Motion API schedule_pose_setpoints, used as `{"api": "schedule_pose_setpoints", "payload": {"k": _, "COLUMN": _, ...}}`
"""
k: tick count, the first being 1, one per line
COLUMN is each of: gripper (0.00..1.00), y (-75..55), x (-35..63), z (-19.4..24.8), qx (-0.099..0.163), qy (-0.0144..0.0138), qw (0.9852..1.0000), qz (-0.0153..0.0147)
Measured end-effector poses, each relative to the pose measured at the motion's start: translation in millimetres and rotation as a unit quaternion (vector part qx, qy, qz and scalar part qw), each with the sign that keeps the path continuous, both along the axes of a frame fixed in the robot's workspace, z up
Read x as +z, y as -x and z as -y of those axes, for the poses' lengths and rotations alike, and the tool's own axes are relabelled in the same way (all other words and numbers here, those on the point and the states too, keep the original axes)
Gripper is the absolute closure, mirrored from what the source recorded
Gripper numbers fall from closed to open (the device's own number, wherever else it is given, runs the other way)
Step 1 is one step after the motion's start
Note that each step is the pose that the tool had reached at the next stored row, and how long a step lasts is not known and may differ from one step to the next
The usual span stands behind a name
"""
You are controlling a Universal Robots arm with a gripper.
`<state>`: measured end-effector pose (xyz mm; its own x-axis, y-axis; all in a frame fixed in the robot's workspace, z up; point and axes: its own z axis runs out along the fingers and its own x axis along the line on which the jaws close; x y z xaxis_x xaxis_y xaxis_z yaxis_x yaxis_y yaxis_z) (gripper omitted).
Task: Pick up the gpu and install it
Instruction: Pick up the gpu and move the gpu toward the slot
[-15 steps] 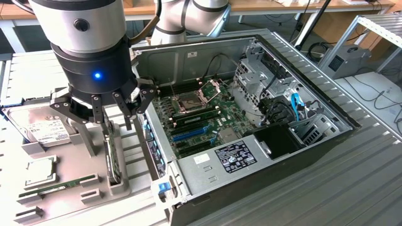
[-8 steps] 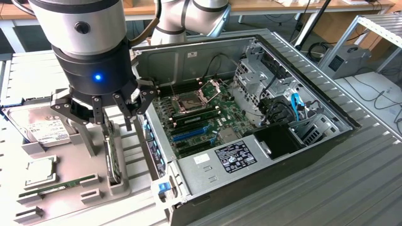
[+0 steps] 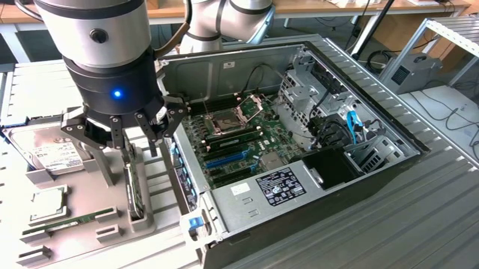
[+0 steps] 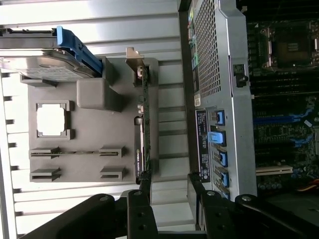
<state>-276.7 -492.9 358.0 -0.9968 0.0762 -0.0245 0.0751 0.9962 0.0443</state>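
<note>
The gpu (image 3: 136, 190) stands on its edge in a slot of the grey holder tray (image 3: 82, 185), just outside the open computer case (image 3: 299, 185). In the wrist view the gpu (image 4: 141, 134) shows edge-on, with its silver bracket at the far end. My gripper (image 3: 134, 148) hangs right above the card, open, with nothing between its fingers. In the wrist view, one of the fingers (image 4: 145, 183) of the gripper (image 4: 169, 186) sits over the card's near end and the other lies toward the case.
On the grey tray lie a hard drive (image 3: 45, 151), a processor (image 3: 49, 203) and a green memory stick (image 3: 71, 218). Inside the case, the motherboard (image 3: 239, 140) has blue card slots (image 3: 224, 161). The case wall (image 4: 219, 74) stands close beside the gripper.
</note>
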Motion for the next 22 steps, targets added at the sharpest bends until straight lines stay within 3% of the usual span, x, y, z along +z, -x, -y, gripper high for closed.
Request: {"api": "schedule_pose_setpoints", "payload": {"k": 22, "gripper": 0.58, "y": 0.0, "x": -8.7, "z": 0.0, "qx": 0.000, "qy": 0.0000, "qw": 1.0000, "qz": 0.0000}}
